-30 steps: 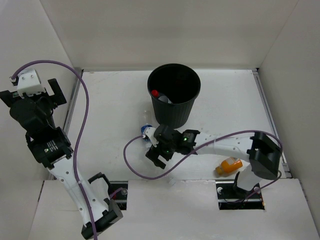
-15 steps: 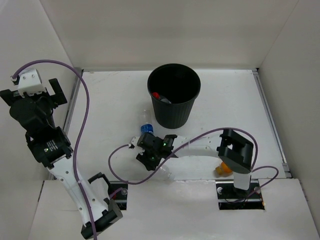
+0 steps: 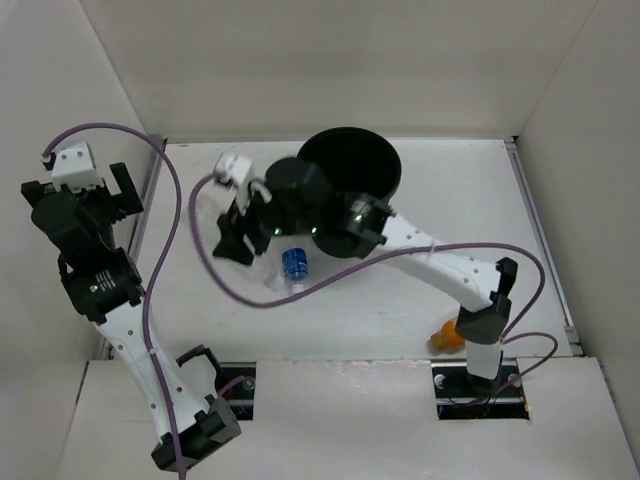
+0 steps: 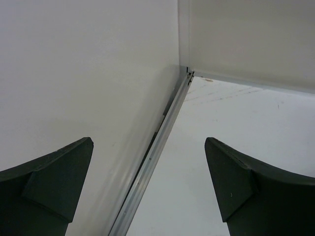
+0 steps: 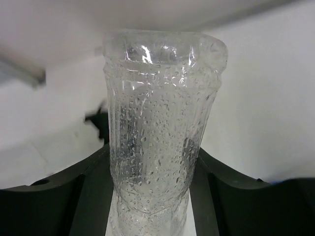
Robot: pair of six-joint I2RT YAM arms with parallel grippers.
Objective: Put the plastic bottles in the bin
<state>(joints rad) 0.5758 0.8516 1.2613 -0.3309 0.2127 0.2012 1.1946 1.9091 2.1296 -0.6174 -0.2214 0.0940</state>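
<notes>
A clear plastic bottle [image 5: 160,98], beaded with droplets, stands between the jaws of my right gripper [image 5: 153,150], which is shut on it. From above, that gripper [image 3: 245,232] hangs high, just left of the black bin [image 3: 392,172]. Below the wrist shows a clear bottle with a blue band [image 3: 293,262]; it is not the held one. An orange bottle [image 3: 447,335] lies by the right arm's base. My left gripper [image 3: 80,190] is open and empty [image 4: 147,142] by the left wall.
The right arm crosses over the bin's left rim and hides part of its mouth. A metal rail [image 4: 152,157] runs along the table's left edge below the left gripper. White walls close in the table on three sides.
The right arm dropped over a clear bottle near the front, shut its jaws, then rose and swung up to the left of the bin. The left arm barely shifted.
</notes>
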